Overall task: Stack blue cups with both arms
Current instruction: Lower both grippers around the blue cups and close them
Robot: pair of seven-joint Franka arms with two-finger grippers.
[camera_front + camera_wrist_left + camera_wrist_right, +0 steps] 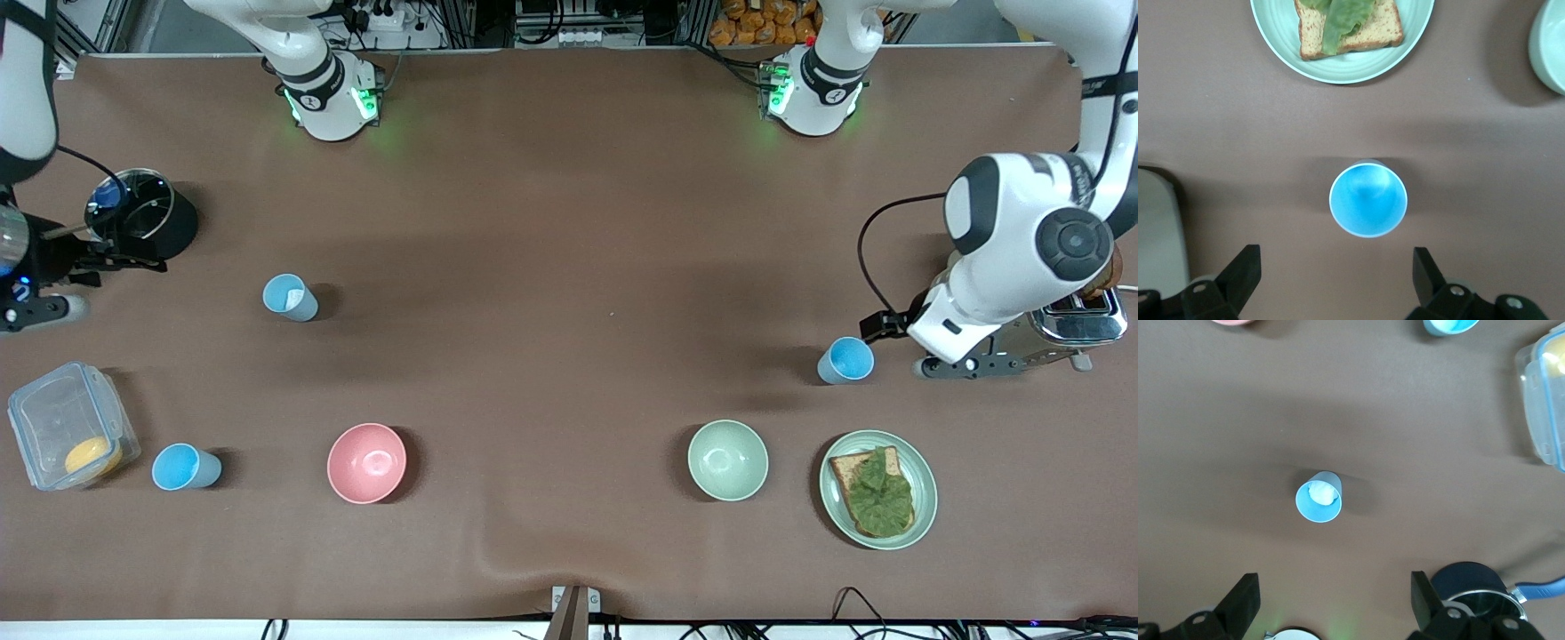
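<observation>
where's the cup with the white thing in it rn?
In the front view, that pale blue cup stands upright toward the right arm's end of the table, farther from the camera than the pink bowl, near the black pot.

The brown table (pixel 569 222) carries three blue cups (pixel 290 297), two bowls (pixel 366 462), a plate (pixel 877 489), a container (pixel 71 436), a pot (pixel 142 218) and a toaster (pixel 1080 320).

1. Robot lab w/ mock kitchen setup.
2. Two white arms (pixel 329 84) bolted along one bench (pixel 569 267) edge, green status lights.
3. Power strips (pixel 578 36), cables, alu framing past that edge.
</observation>
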